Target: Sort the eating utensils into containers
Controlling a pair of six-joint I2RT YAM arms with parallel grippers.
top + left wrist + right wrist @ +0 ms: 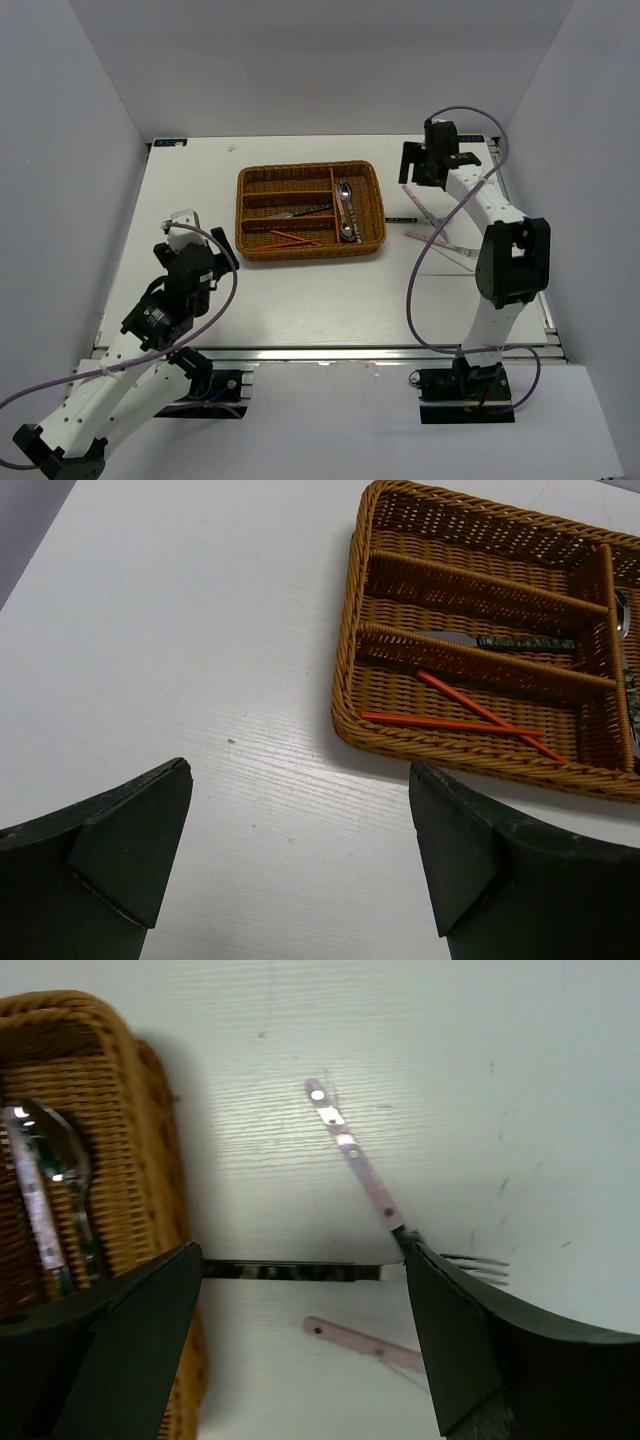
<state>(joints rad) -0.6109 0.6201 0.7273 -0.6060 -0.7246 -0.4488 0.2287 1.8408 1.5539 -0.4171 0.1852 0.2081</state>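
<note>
The brown wicker tray (310,250) sits mid-table. It holds two red chopsticks (295,238) in the near long slot, a dark-handled knife (300,211) in the middle slot and two shiny spoons (345,208) in the crosswise slot. My right gripper (425,170) hovers open and empty right of the tray. In the right wrist view my gripper (303,1260) is over a pink-handled fork (355,1165), a dark glossy utensil (290,1271) and another pink handle (365,1343) on the table. My left gripper (185,235) is open and empty left of the tray, and also shows in the left wrist view (300,770).
The tray's corner (350,710) lies just ahead of the left gripper, with the chopsticks (470,720) inside. The tray wall (150,1140) lies close to the left finger of the right gripper. White walls enclose the table. A purple cable (425,270) loops beside the right arm.
</note>
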